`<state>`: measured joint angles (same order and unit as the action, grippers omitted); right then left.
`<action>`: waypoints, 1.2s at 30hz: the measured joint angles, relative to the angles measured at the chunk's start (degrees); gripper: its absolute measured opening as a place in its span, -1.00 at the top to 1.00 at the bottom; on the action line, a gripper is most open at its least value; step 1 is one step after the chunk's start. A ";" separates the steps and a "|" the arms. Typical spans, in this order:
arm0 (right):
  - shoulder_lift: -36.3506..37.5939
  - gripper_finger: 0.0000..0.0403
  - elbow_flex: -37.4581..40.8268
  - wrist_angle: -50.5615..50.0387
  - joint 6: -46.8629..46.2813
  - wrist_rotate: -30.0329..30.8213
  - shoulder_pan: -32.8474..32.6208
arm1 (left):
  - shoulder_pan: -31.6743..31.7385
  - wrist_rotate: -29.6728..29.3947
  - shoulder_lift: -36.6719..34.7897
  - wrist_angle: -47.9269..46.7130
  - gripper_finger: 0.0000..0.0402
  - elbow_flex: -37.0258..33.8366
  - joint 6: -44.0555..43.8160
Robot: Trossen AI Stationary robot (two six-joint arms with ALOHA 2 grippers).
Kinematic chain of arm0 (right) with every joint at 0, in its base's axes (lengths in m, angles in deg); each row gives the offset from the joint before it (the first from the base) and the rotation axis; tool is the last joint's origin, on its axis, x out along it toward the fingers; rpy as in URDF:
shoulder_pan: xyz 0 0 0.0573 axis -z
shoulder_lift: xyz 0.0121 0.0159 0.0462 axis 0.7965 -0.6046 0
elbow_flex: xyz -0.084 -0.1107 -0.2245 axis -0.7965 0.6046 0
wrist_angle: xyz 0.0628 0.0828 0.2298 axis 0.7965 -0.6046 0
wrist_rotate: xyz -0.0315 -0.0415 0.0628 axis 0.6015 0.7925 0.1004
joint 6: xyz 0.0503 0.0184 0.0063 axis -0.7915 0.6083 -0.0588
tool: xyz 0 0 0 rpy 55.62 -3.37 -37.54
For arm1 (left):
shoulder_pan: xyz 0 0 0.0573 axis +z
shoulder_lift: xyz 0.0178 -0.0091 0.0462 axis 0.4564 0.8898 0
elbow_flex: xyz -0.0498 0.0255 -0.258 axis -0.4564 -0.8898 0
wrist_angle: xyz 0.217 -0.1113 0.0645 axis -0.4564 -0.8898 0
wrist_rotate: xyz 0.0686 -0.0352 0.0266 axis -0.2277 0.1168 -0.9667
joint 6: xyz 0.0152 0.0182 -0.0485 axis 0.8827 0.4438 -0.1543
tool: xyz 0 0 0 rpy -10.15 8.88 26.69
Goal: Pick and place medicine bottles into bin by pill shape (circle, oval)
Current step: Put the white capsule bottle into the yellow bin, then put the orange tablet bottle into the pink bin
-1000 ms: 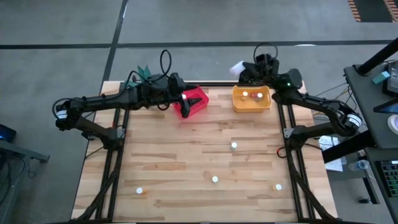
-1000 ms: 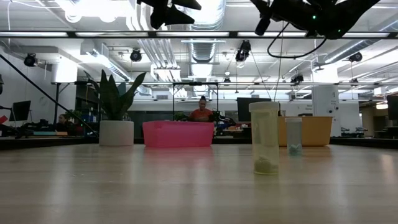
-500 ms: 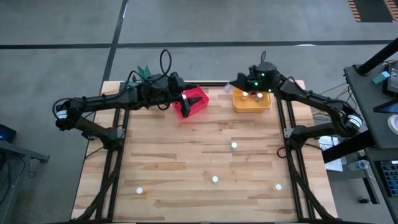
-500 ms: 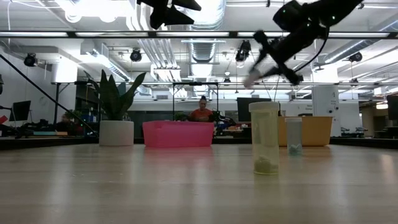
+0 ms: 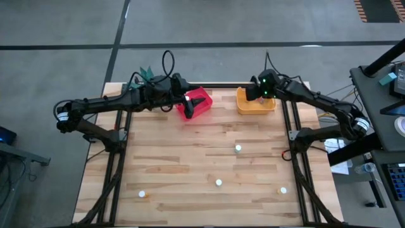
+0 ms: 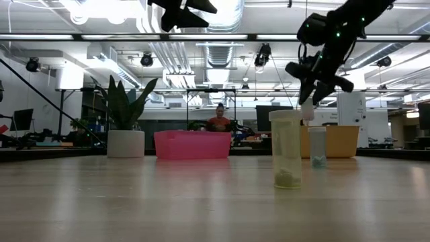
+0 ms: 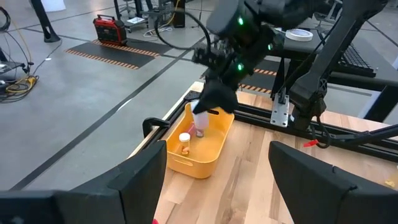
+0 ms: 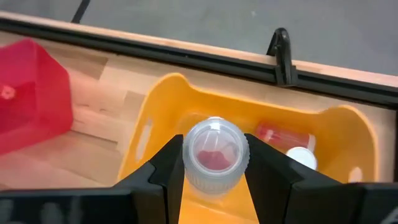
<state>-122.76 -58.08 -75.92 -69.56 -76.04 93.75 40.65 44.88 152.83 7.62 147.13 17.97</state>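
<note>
Even, diffuse overhead light; the wooden surface (image 5: 209,152) reads bright with only faint, soft shadows under the arms. In the low view, ceiling lamps (image 6: 101,8) blow out to white glare and the near bottle (image 6: 286,149) is soft, slightly hazy. A green indicator light (image 5: 262,87) glows on the right arm above the yellow bin (image 5: 255,104). In the left wrist view its own fingers (image 7: 317,180) are dark and out of focus.

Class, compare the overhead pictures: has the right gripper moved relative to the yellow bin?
Yes. The right gripper swung from behind the yellow bin to above it, gripping a bottle.
</note>
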 joint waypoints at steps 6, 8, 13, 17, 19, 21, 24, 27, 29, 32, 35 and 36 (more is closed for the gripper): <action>0.35 0.36 8.95 11.04 1.91 0.54 -0.41 | 0.00 0.00 0.31 -0.18 -0.33 -0.05 0.02; 0.38 0.36 10.88 13.22 3.48 1.11 -0.55 | 0.00 0.00 0.32 -0.13 -0.33 -0.06 0.02; 0.39 0.36 15.19 18.96 7.60 1.55 -1.33 | 0.00 0.00 0.63 -0.15 -0.33 -0.07 0.04; 0.39 0.36 18.06 22.33 8.38 2.53 -1.33 | 0.00 -0.31 0.76 -0.07 -0.33 -0.07 0.08; 0.39 0.36 19.47 23.24 8.53 3.05 -1.32 | 0.02 -0.44 0.79 -0.10 -0.33 -0.07 0.10; 0.39 0.35 20.90 24.88 9.01 3.10 -1.31 | 0.02 -0.86 0.79 0.06 -0.33 -0.07 0.18; 0.39 0.33 22.62 27.78 9.50 3.15 -1.31 | 0.02 -1.48 0.79 0.04 -0.33 -0.07 0.57; 0.39 0.26 23.29 28.55 9.22 3.16 -1.29 | 0.02 -1.51 0.79 0.06 -0.33 -0.07 0.57; 0.39 0.20 23.42 28.53 9.22 3.16 -1.31 | 0.02 -1.51 0.79 0.04 -0.33 -0.07 0.57; 0.39 0.11 23.50 28.53 9.22 3.18 -1.29 | 0.02 -1.51 0.79 0.04 -0.33 -0.07 0.55; 0.39 0.03 23.51 28.53 9.10 3.16 -1.29 | 0.02 -1.51 0.79 0.02 -0.33 -0.07 0.53; 0.39 0.01 23.51 28.53 9.05 3.15 -1.29 | 0.02 -1.51 0.79 0.02 -0.33 -0.07 0.37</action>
<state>-122.37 -34.58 -47.39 -60.51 -72.88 92.46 40.67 43.37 153.62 7.64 147.07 18.35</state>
